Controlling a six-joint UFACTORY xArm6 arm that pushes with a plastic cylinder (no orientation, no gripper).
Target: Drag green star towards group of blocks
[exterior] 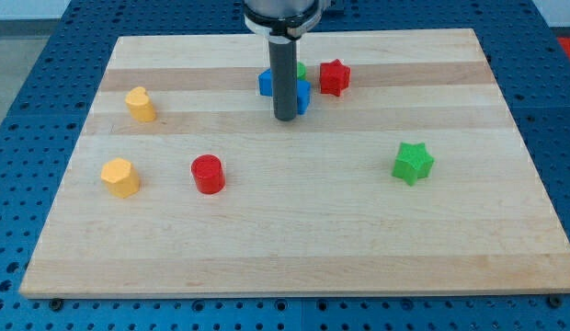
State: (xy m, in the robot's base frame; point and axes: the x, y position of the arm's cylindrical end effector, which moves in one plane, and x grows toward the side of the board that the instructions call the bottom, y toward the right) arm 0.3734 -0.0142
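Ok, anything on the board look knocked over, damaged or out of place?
Nothing looks damaged or tipped. The green star sits alone at the view's right, apart from the blocks near my tip. My rod hides part of the blue blocks there.

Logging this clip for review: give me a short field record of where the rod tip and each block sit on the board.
tip: my tip at the view's top centre, among the grouped blocks
group: blue blocks, a partly hidden green block, red star
green star: alone at the view's right, apart from group and tip
red cylinder: left of centre
yellow blocks: upper and lower, at the view's left
board: wooden
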